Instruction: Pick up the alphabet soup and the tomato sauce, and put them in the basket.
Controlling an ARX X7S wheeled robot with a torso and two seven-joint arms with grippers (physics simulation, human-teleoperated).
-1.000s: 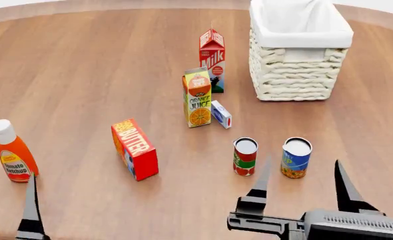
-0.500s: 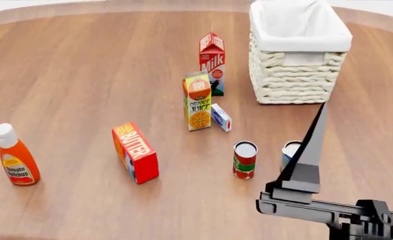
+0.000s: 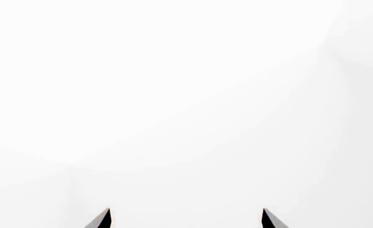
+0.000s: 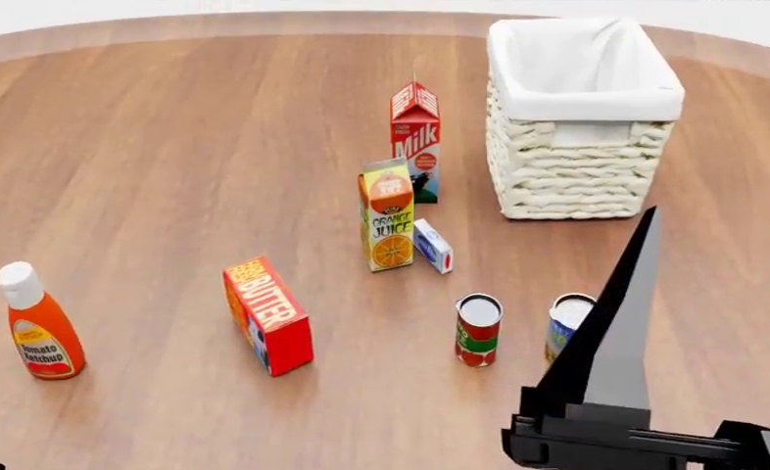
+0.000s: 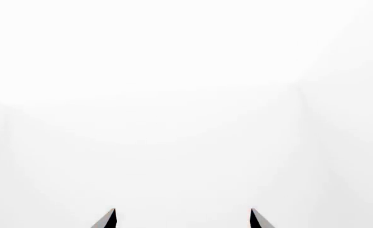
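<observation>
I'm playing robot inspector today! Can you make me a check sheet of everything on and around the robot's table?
Surface: round wooden table, bare between the things.
Job's things: tomato can and soup can stand upright side by side, apart; the soup can is partly hidden by a right finger. White basket stands behind them, nothing seen inside.
Clutter: ketchup bottle, butter box, orange juice carton, milk carton, small white box.
Grippers: right gripper open, holding nothing; left gripper open, holding nothing.
Cables: nothing seen.
Surroundings: plain white.
</observation>
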